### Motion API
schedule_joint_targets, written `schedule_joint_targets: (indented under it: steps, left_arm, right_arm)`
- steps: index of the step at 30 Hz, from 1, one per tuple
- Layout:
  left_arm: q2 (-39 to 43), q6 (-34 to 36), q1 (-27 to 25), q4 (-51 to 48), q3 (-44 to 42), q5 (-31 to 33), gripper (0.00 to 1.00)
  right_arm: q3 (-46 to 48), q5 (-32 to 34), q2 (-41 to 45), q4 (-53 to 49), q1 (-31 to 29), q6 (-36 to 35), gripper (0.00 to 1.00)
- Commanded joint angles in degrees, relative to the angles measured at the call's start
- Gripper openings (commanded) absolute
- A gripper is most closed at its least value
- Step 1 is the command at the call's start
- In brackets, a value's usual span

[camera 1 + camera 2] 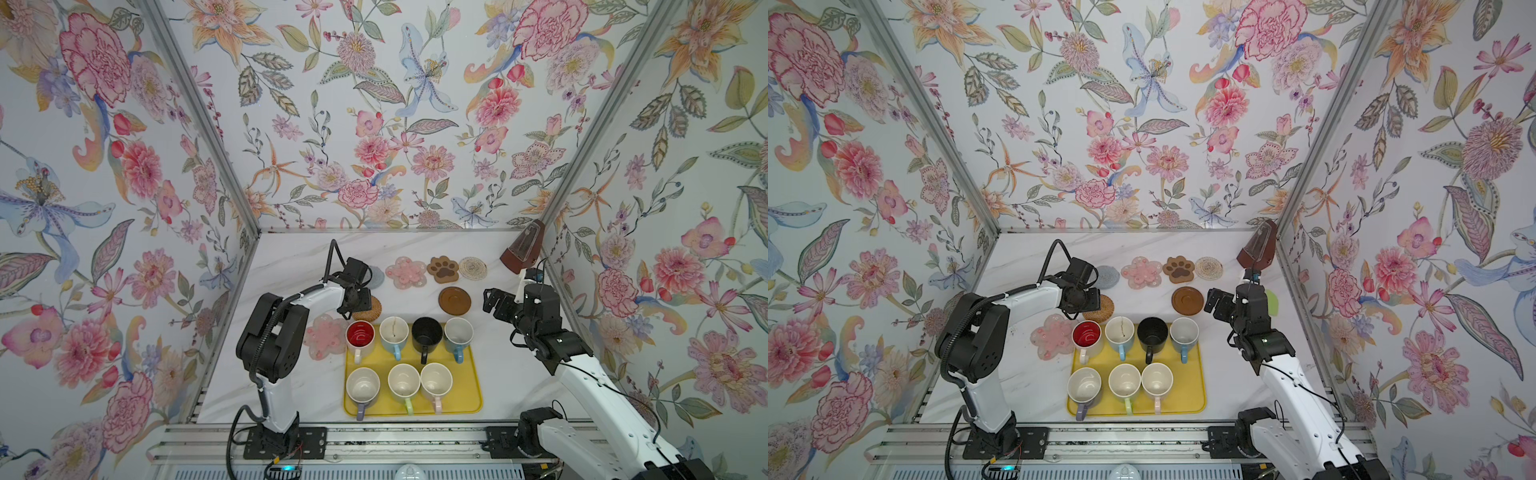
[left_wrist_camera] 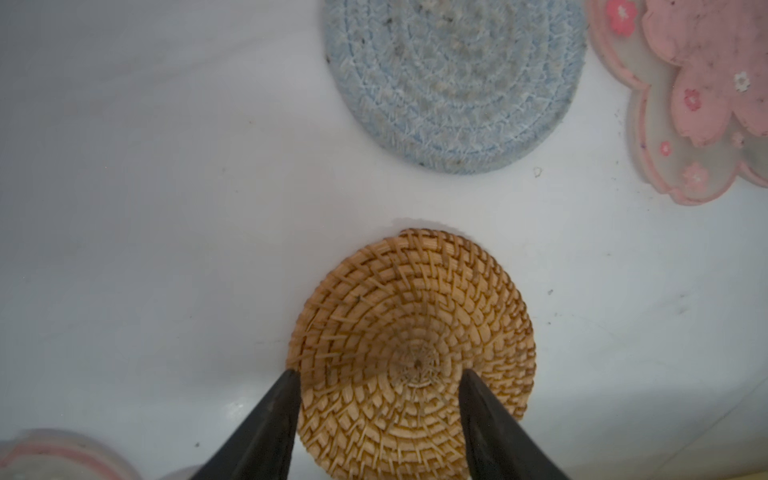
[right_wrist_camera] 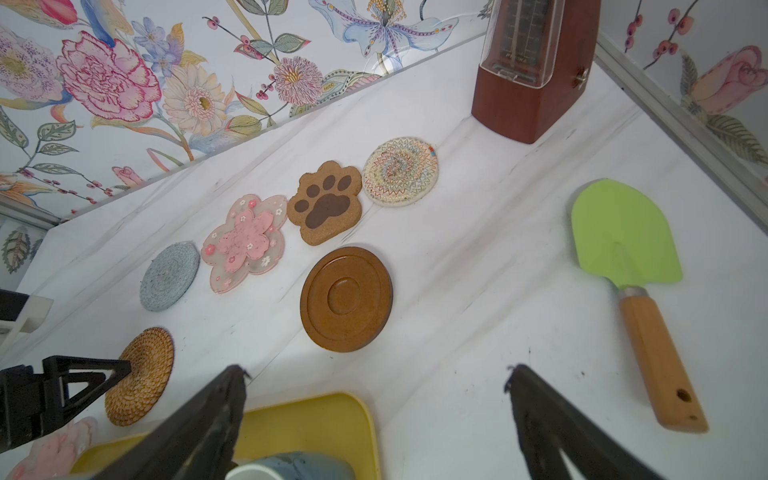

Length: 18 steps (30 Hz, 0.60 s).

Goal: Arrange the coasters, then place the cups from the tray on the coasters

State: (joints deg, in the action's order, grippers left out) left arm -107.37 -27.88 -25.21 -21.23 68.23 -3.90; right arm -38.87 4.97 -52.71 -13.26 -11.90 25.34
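My left gripper is open low over the tan rattan coaster. One fingertip is above its rim and the other hovers near its centre. Behind it lie the grey coaster, a pink flower coaster, the paw coaster and the beige woven coaster in a row. The wooden disc coaster lies nearer. A second pink flower coaster lies left of the yellow tray. Several cups stand in the tray, among them the red-inside cup and the black cup. My right gripper hovers open, empty, above the tray's far right corner.
A brown metronome stands at the back right corner. A green spatula with a wooden handle lies along the right wall. Flowered walls close the table on three sides.
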Motion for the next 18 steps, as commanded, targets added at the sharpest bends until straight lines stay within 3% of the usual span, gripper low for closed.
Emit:
schedule_joint_targets:
  steps: [1,18]
  left_arm:
    - [-1.8,1.4,-0.9,-3.0,2.9,1.2,0.61]
    - [-7.5,0.5,-3.5,-4.8,7.9,0.8,0.54]
  right_arm:
    - [0.4,-0.1,0.8,-0.8,0.5,0.1,0.99]
    - [-0.4,-1.3,-0.2,-0.9,2.2,-1.2,0.99]
